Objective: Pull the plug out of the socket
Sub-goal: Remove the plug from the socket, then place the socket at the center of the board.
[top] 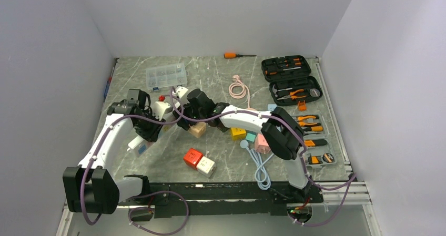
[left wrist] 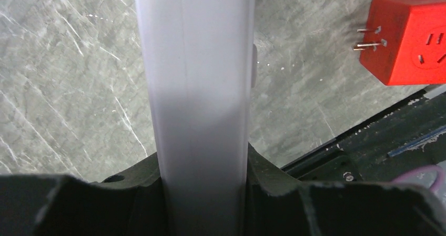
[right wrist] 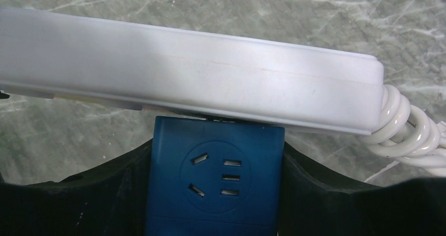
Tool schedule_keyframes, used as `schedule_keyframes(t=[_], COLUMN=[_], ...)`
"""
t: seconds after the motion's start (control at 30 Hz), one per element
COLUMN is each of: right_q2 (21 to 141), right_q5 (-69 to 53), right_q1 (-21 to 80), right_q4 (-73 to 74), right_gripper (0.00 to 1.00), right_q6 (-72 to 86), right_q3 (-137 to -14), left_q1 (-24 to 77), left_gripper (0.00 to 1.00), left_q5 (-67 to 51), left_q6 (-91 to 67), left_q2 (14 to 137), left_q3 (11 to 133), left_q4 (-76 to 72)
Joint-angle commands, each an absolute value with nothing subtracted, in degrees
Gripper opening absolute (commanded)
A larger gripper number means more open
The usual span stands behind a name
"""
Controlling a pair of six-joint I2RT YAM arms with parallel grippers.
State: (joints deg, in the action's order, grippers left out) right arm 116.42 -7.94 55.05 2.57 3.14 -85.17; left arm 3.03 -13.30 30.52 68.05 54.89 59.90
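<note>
Operator: Position of the assembly on the desk (top: 163,157)?

Technician: Top view: about 10 o'clock from desk centre. It appears to be held above the surface.

Operator: Largest part first.

Technician: White socket strip (right wrist: 210,83). In the right wrist view its long axis runs 9 to 3 o'clock, and a coiled cord (right wrist: 410,136) leaves at the 3 o'clock end. In the left wrist view the same body runs 12 to 6 o'clock through the left tool (left wrist: 202,194), which is clamped across its width.

Operator: And the plug?

Technician: Cube-form blue plug (right wrist: 215,175), with its own outlet face toward the camera. It sits at 6 o'clock of the strip, well in from the cord end, with its top edge against the strip. The right tool (right wrist: 215,209) is closed on its two flanks.

Operator: Seated or free?

Technician: Not yet free. Only a thin dark seam shows at the joint, and how deep the pins sit cannot be determined.

Operator: Governing relation for the pull?

Technician: Pin axis is judged square to the strip's long axis. The strip lies at 12 o'clock from the right tool, so the draw should go straight toward 6 o'clock in that view while the left tool braces the strip. Only the right tool has the plug. Any drift toward 3 or 9 o'clock risks binding the pins.
</note>
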Motion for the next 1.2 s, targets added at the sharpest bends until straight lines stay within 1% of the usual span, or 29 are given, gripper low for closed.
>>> schedule_keyframes(t=[0.0, 0.13, 0.37, 0.73, 1.0, 1.17], right_q2=[113.29, 111.47, 108.82, 106.46, 105.78, 106.69], right_q5=[-6.97, -4.74, -3.53, -1.25, -0.69, -1.21], right_q1=[55.11, 55.03, 54.98, 55.13, 55.15, 56.45], right_q4=[2.66, 1.45, 0.26, -2.16, -3.74, -5.61], right_gripper=[0.05, 0.00, 0.00, 0.00, 0.00, 0.00], right_q6=[2.03, 2.40, 4.71, 7.64, 8.62, 10.47], right_q3=[-82.32, -78.13, -71.79, -67.72, -66.52, -65.59], left_q1=[3.95, 4.22, 4.53, 5.25, 5.62, 5.75], left_gripper=[0.00, 0.00, 0.00, 0.00, 0.00, 0.00], left_q5=[-7.33, -4.09, -0.14, 6.94, 5.81, 1.16], left_q6=[29.53, 28.44, 28.04, 26.16, 26.31, 27.15], left_q2=[67.46, 69.13, 71.19, 74.75, 75.46, 79.08], left_q3=[54.82, 54.55, 53.68, 53.00, 52.52, 57.84], left_q4=[50.28, 48.16, 45.36, 42.15, 41.13, 42.65])
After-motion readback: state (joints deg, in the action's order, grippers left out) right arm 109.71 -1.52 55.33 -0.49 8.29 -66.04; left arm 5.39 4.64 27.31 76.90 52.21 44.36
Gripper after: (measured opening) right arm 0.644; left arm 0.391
